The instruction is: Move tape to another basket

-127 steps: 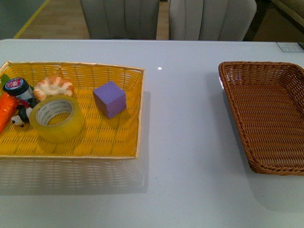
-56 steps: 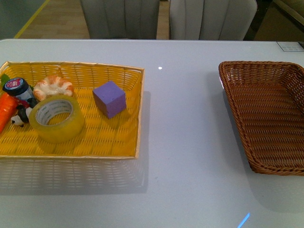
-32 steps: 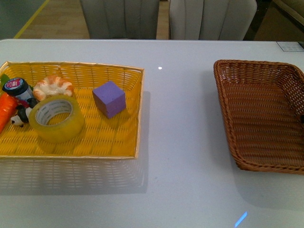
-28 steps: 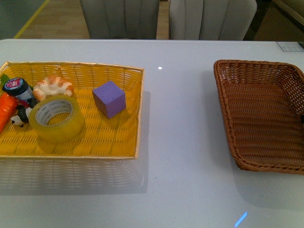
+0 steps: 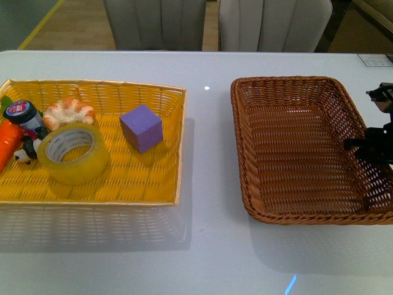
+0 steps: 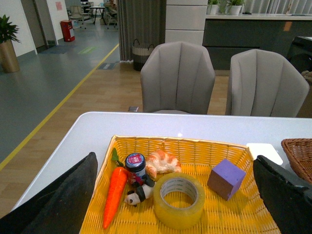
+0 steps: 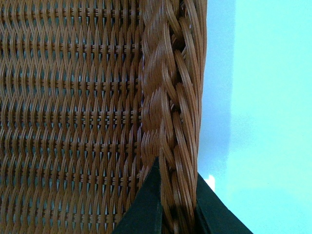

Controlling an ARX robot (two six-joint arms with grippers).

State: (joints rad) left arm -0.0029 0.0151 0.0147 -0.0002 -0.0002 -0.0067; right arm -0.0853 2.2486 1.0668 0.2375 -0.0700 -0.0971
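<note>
So the tape [image 5: 77, 166] is in the yellow basket [image 5: 180, 147] on the left side of the table [image 5: 215, 246], lying flat with the hole facing up, toward the front of that basket. The purple cube [image 5: 142, 128] is just to its right, not touching. A bread roll [image 5: 69, 112] sits right behind it. On its left there's a little jar [image 5: 22, 112], a carrot [image 5: 7, 146] and a tiny panda toy [image 5: 23, 155], all crowded together.

The brown basket [image 5: 244, 147] is on the right half of the table, apart from the yellow one. From the front you only get a dark bit of the right gripper [image 5: 368, 146] at that basket's right-hand rim, and you can't really read the jaws from there. The right wrist camera settles it: one of its fingers [image 7: 146, 209] is on the inside of the braided rim and the other on the outside, pinched onto it. That view is all wicker and table though, so the tape isn't in it.

The left arm doesn't show from the front at all. The left wrist camera does catch the left gripper [image 6: 174, 157], with its dark fingers out at the picture's edges, spread wide, holding nothing, facing the yellow basket. That view also gets two grey chairs [image 6: 178, 78] behind the table, plus just a corner of the brown basket.
</note>
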